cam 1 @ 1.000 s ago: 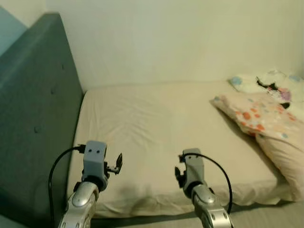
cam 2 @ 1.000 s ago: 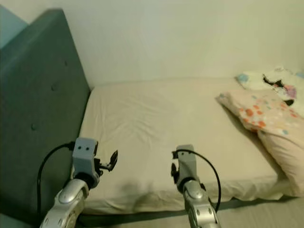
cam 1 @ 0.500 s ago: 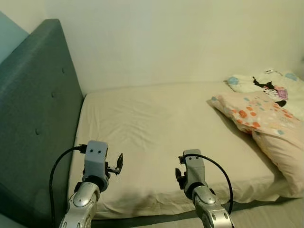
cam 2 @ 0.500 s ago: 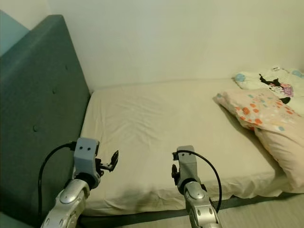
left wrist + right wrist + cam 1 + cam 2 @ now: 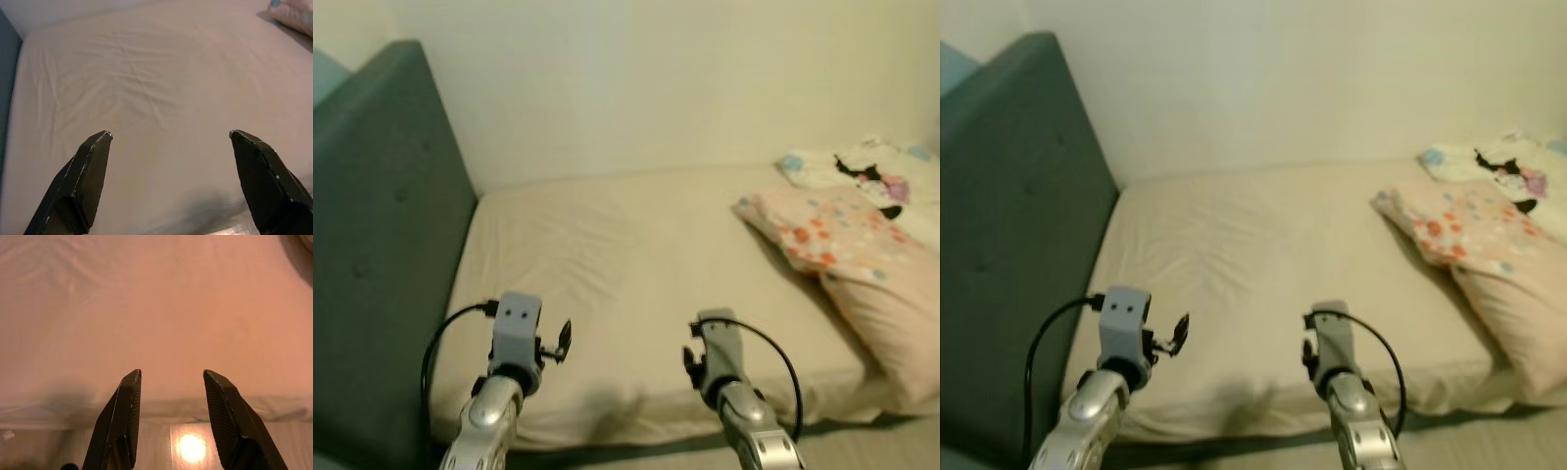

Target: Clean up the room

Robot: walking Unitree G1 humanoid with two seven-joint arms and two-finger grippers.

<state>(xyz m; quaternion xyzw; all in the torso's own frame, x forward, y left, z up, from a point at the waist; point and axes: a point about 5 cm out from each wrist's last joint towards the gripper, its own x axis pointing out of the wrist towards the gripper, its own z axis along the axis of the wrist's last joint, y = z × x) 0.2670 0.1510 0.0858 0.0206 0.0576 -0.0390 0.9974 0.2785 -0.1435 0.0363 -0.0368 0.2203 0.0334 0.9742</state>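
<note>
- The thing I take to need tidying is the pale pink pillow with orange and blue spots, lying skewed on the right part of the cream-sheeted bed, its far corner near a white cartoon-print pillow by the wall.
- My left tool hangs over the bed's near edge, fingers spread wide, empty.
- My right tool hangs over the same edge, fingers parted, empty, well apart from the pillow.
- Judgement: I should step right before reaching, then pinch the spotted pillow's near corner; soft fabric will sag, so grip deep.
- The dark teal padded headboard stands left of the bed, the pillows' likely destination.
</note>
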